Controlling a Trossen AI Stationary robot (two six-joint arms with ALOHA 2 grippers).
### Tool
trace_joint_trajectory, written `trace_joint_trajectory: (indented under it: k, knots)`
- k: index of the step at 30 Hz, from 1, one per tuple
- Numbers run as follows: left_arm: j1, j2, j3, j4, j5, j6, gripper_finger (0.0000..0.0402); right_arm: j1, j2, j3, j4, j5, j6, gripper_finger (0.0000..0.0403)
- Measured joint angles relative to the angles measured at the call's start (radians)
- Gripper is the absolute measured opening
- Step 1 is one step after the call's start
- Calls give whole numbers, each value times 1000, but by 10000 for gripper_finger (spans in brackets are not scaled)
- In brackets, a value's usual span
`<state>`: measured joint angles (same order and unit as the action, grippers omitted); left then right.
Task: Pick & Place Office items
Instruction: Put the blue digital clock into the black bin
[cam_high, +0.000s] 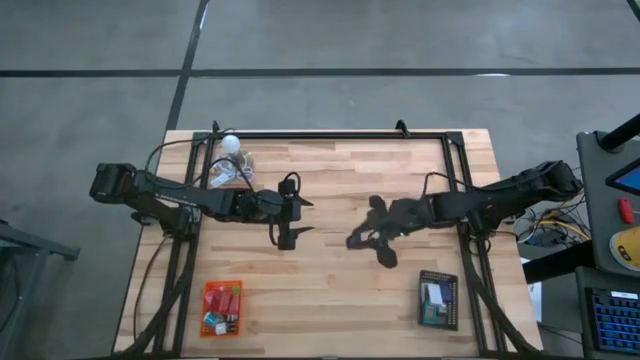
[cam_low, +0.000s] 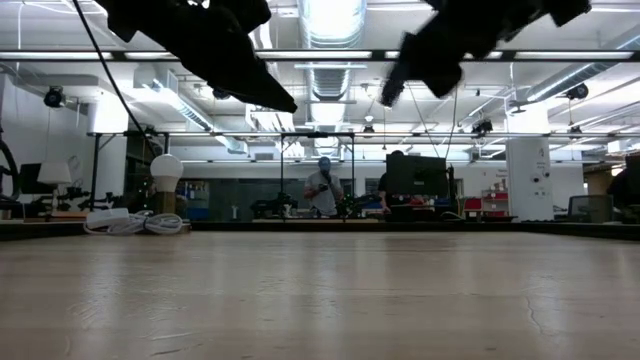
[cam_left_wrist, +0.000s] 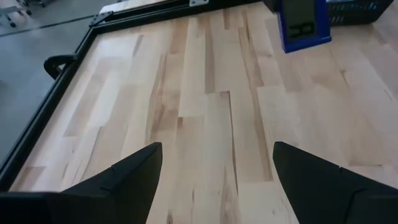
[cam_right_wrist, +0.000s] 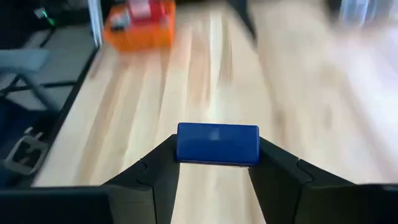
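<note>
Right hand (cam_right_wrist: 214, 163): fingers part-closed, pinching one navy block (cam_right_wrist: 217, 144) between the tips, held above the bare middle of the table (cam_high: 340, 290).
Left hand (cam_left_wrist: 214, 171): fingers spread wide, nothing between them, above the table's middle, left of the right hand.
Trays, two: one orange tray (cam_high: 221, 307) at the near left corner, one black tray (cam_high: 438, 299) at the near right corner.
Office items in the orange tray: several red pieces and at least one green or teal piece; exact count not readable. The black tray holds dark and teal pieces, too small to separate.
Far left corner: one white bulb (cam_high: 231, 144) with coiled cord (cam_low: 135, 223).
Room beyond the table: one person (cam_low: 322, 187), standing, small in the low view.
</note>
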<state>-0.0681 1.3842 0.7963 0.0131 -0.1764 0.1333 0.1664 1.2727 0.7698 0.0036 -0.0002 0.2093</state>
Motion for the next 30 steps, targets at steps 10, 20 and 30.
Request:
trace_joint_trajectory:
  k: [10, 20, 30]
  knots:
    - [0, -1, 0, -7, 0, 1, 309, 115, 2, 112, -428, -143, 636, 165]
    - [0, -1, 0, -4, -3, 93, 310, 215, 2, 144, -491, -244, 1063, 162]
    - [1, -1, 0, 62, -6, 183, 310, 360, 2, 141, -791, -291, 1559, 162]
